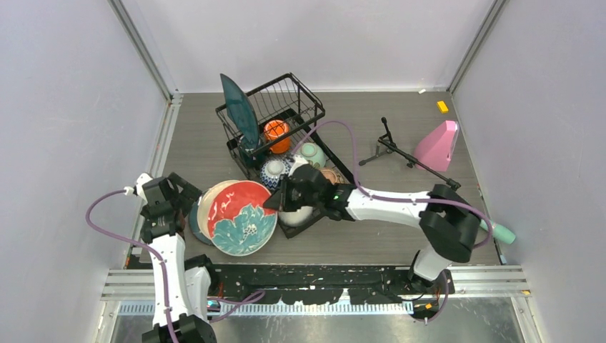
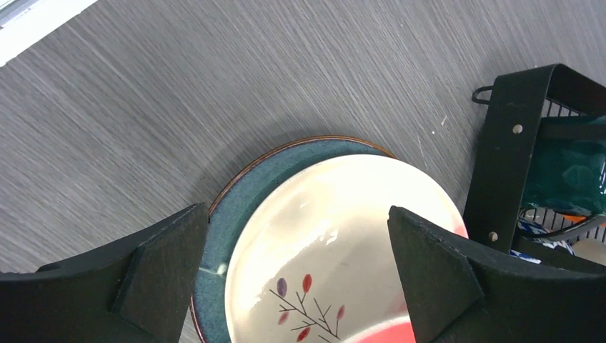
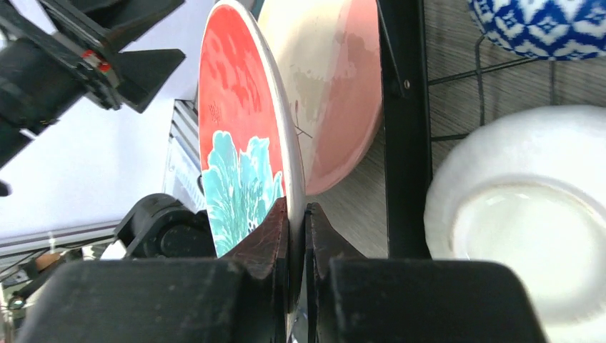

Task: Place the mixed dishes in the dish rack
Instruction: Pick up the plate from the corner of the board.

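Red plate (image 1: 239,218) with teal flower, held tilted above stacked plates (image 2: 336,214) on the counter (image 2: 214,86), right rim pinched tight in the right gripper (image 3: 297,214), that arm stretched low leftward. Left gripper (image 2: 296,236) spread wide over the stack. Just right and beyond, the dish rack (image 1: 304,96), lengthwise away.

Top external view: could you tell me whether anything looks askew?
The red floral plate stands tilted off the plate stack beside the dish rack, its rim pinched by the right gripper. Nothing looks spilled.
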Controlling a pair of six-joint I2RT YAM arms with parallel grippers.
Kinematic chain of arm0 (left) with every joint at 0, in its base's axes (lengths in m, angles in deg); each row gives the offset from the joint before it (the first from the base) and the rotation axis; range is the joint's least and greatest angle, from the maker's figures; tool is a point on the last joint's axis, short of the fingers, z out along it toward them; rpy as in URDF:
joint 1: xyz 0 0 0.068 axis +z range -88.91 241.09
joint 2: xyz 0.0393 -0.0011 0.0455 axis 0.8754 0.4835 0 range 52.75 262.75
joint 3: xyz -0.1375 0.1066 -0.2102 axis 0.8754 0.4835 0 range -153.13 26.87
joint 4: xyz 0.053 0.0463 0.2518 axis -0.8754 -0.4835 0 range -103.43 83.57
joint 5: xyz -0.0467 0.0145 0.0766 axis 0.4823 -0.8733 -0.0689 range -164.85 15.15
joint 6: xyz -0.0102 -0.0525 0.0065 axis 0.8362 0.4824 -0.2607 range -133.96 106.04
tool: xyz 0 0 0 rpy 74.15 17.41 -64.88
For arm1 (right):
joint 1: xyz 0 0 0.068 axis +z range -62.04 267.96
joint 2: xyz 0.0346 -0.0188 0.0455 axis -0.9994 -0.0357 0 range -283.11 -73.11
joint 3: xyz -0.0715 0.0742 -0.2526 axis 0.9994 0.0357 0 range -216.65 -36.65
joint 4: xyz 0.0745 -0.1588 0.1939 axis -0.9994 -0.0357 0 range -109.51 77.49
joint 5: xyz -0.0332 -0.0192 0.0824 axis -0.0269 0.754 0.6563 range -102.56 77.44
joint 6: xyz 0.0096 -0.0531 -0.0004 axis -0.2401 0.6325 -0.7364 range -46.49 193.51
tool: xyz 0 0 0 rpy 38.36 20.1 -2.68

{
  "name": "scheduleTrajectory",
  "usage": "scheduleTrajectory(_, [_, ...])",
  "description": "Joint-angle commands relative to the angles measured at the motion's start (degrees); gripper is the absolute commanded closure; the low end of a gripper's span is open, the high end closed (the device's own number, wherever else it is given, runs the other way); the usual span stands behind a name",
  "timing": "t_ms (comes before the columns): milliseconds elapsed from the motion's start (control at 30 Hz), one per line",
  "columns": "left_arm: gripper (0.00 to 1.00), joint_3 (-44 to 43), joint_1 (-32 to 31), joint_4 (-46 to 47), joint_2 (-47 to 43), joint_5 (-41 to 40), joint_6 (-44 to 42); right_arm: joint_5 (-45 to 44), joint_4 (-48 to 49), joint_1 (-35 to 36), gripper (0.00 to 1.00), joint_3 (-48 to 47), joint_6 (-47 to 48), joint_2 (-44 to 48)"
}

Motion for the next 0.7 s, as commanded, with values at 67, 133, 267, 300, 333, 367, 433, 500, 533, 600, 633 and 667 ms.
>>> scheduleTrajectory(67, [0.00,-0.2,-0.2,1.3,-1.0,3.4,-1.8,7.2,7.6,-3.1,1.00,2.1,-2.7,14.4])
scheduleTrajectory(133, [0.00,0.3,-0.2,1.6,-0.8,3.4,-1.4,8.1,4.7,-3.9,1.00,2.7,-1.6,17.4])
scheduleTrajectory(267, [0.00,1.2,-0.2,2.2,-0.8,3.3,-0.8,11.2,0.7,-5.8,1.00,4.1,0.7,23.6])
scheduleTrajectory(300, [0.00,1.4,-0.2,2.3,-0.7,3.2,-0.8,12.5,-0.6,-6.2,1.00,4.4,1.0,25.6])
scheduleTrajectory(333, [0.00,1.6,-0.2,2.5,-0.7,3.2,-0.7,13.1,-1.5,-6.9,1.00,4.4,2.0,26.7])
scheduleTrajectory(367, [0.00,1.6,-0.2,2.4,-0.6,3.2,-0.7,13.9,-3.8,-7.1,1.00,4.3,2.6,28.8])
scheduleTrajectory(433, [0.00,1.7,-0.2,2.5,-0.7,3.0,-0.7,15.3,-7.1,-8.2,1.00,3.9,4.9,32.0])
scheduleTrajectory(500, [0.00,1.9,-0.2,2.5,-0.6,2.8,-0.5,16.9,-10.8,-9.7,1.00,3.1,6.5,35.0])
scheduleTrajectory(533, [0.00,2.1,-0.2,2.6,-0.6,2.7,-0.4,17.2,-11.9,-10.3,1.00,2.8,7.0,36.9])
scheduleTrajectory(600, [0.00,2.5,-0.2,2.8,-0.6,2.7,0.1,16.6,-15.0,-12.2,1.00,1.4,7.8,39.3])
scheduleTrajectory(633, [0.00,2.7,-0.2,2.8,-0.6,2.8,0.3,15.6,-17.2,-13.3,1.00,0.0,8.3,39.9])
scheduleTrajectory(667, [0.00,3.0,-0.2,2.9,-0.6,2.9,0.4,15.2,-18.4,-13.9,1.00,-0.8,9.5,40.8])
